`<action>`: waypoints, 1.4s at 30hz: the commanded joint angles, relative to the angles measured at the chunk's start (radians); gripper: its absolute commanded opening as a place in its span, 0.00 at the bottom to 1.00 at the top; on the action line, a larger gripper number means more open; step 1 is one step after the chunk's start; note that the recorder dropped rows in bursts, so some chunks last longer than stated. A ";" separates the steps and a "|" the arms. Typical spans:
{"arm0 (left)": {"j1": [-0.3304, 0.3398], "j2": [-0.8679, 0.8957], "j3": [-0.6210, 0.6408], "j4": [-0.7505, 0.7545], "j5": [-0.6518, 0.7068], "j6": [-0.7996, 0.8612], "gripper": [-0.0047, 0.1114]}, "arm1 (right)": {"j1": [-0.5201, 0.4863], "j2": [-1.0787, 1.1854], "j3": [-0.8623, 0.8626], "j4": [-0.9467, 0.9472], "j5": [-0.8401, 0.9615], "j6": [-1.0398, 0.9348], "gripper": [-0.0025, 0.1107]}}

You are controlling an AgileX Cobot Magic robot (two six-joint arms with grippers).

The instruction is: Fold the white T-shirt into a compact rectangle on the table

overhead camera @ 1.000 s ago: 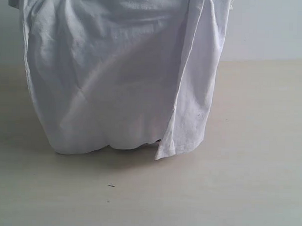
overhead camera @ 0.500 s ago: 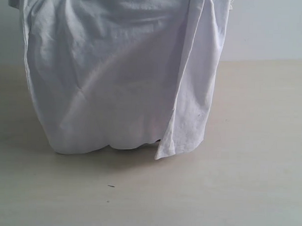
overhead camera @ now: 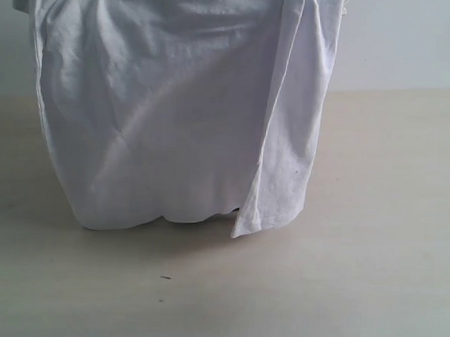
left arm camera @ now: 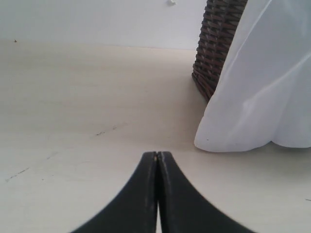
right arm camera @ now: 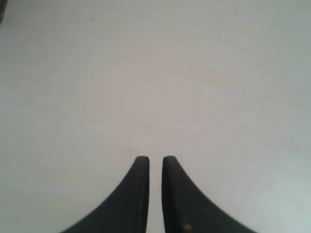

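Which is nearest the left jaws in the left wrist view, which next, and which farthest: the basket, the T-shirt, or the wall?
1. T-shirt: hanging down to the table, closest ahead and off to one side.
2. Basket: behind the shirt, partly covered by it.
3. Wall: beyond the table's far edge.

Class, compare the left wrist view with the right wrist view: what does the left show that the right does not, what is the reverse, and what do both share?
Only the left wrist view: the white T-shirt hanging down to the table, a brown wicker basket partly covered by it, and the left gripper, its fingers pressed shut. Only the right wrist view: the right gripper, with a narrow gap between its fingers. Both: the pale tabletop and a pair of black fingers holding nothing.
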 commanded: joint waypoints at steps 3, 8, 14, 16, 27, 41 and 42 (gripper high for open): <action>-0.008 -0.007 -0.001 -0.004 -0.005 0.005 0.04 | -0.004 0.149 -0.183 0.318 0.015 -0.138 0.11; -0.008 -0.007 -0.001 -0.004 -0.005 0.005 0.04 | -0.022 0.264 -0.298 0.819 0.464 -0.958 0.02; -0.008 -0.007 -0.001 -0.004 -0.005 0.005 0.04 | -0.038 0.432 -0.321 1.369 0.904 -1.565 0.02; -0.008 -0.007 -0.001 -0.004 -0.005 0.005 0.04 | -0.038 0.464 -0.321 1.480 0.904 -1.474 0.02; -0.008 -0.007 -0.001 -0.004 -0.005 0.005 0.04 | 0.191 0.488 -0.321 1.522 0.798 -1.721 0.29; -0.008 -0.007 -0.001 -0.004 -0.005 0.005 0.04 | 0.235 0.581 -0.356 1.691 0.411 -1.631 0.39; -0.008 -0.007 -0.001 -0.004 -0.005 0.005 0.04 | 0.235 0.590 -0.365 1.703 0.414 -1.626 0.39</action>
